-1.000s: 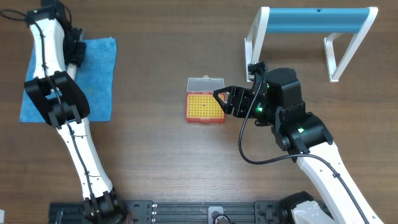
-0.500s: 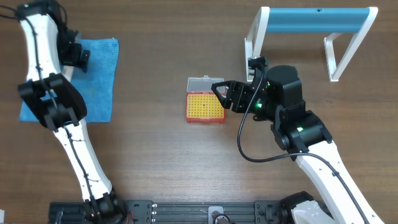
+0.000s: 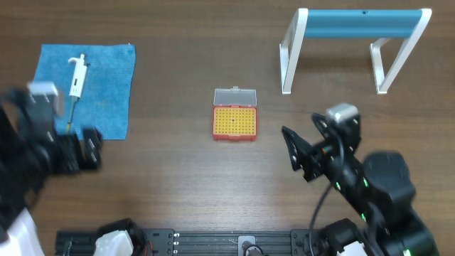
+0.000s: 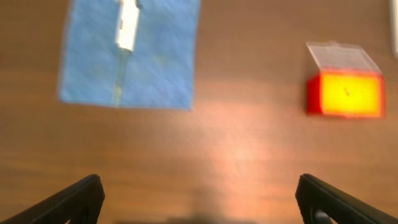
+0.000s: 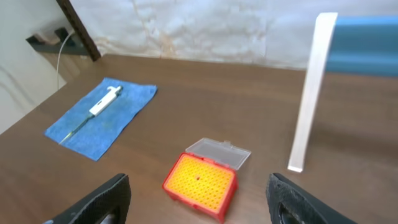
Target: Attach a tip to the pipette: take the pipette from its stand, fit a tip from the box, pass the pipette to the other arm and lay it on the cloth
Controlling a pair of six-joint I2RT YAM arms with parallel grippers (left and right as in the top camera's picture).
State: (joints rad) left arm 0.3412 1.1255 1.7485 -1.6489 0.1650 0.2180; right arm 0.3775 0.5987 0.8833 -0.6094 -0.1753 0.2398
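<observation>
Wooden tabletop [image 3: 178,185], dark brown. Lower left: left end effector [image 4: 200,202], fingers spread, empty. Upper left: pipette [image 3: 77,77] lying on blue cloth [image 3: 110,85]. Centre: tip box [image 3: 234,122], lid open. Upper right: white-and-blue stand [image 3: 362,23]. Lower right: right end effector [image 5: 198,199], fingers spread, empty.
</observation>
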